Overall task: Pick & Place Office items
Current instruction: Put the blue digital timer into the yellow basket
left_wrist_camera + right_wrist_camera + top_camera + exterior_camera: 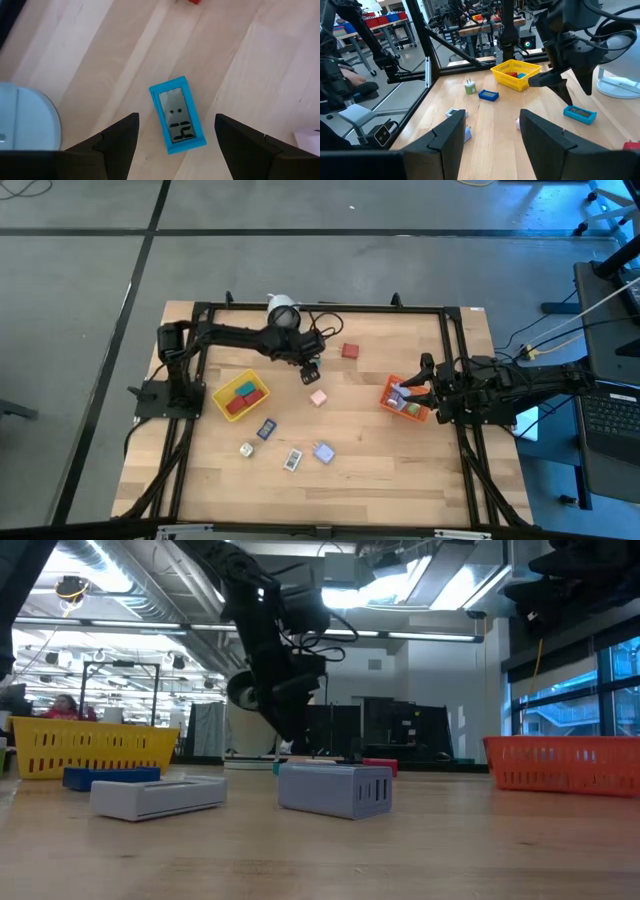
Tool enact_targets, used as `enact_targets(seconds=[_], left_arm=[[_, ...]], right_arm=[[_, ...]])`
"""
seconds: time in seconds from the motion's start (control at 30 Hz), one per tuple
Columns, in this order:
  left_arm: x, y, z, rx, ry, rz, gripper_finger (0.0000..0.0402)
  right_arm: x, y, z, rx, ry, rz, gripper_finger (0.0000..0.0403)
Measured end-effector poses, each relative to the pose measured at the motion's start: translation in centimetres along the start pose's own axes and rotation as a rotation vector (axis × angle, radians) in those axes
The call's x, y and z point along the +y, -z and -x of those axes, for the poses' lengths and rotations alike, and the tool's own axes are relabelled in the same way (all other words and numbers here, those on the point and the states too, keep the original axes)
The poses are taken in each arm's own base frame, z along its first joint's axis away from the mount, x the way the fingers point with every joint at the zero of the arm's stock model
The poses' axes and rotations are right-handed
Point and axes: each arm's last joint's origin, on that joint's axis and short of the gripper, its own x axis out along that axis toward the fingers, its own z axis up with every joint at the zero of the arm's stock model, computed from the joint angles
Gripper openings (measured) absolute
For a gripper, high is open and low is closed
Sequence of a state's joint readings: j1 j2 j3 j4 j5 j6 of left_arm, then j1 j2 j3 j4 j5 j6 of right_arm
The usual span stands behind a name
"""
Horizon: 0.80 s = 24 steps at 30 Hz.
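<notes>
Teal catches the eye first: a small teal clock-like piece (177, 114) lies flat on the wooden table (380, 450), and the left gripper (175, 137) hangs right over it, fingers spread wide on either side with nothing between them but air. In the overhead picture that left gripper (309, 370) sits just above centre of the table, with the round white-and-grey cylinder (282, 311) at the table's top edge behind the arm.

Over to the right side of the overhead picture, the right gripper (415, 392) is poised at the orange tray (388, 395); in its own wrist picture its fingers (447, 135) stand well apart and hold nothing.

Office items are scattered about. A red block (349, 351) lies upper centre, a pink block (318, 397) just below the left gripper, a dark blue piece (266, 429) lower left of centre, a small white piece (246, 448) beside it, a grey-white piece (292, 460) and a pale blue piece (324, 452) near the lower middle. The yellow tray (222, 392) at centre left carries red and teal pieces. From table height, two pale grey pieces (335, 787) sit in the foreground.
</notes>
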<state>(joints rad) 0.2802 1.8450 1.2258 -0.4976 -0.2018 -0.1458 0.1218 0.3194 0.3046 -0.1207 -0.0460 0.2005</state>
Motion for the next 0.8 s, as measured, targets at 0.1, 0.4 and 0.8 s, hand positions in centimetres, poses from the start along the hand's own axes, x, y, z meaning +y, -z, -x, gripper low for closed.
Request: enact_targets(seconds=[0.1, 0.4, 0.8], left_arm=[[-0.6, -0.2, 0.4, -0.008, -0.019, -0.056, 0.0254], [-2.7, -1.2, 1.9, -0.036, 0.031, -0.314, 0.0251], [-0.9, -1.4, 1.2, -0.012, 0.145, -0.194, 0.0251]], right_arm=[[0.0, 0.0, 0.0, 0.000, 0.000, 0.000, 0.0187], [0.1, 0.0, 0.0, 0.006, -0.031, -0.001, 0.0187], [0.1, 0.0, 0.0, 0.006, -0.033, -0.002, 0.0187]])
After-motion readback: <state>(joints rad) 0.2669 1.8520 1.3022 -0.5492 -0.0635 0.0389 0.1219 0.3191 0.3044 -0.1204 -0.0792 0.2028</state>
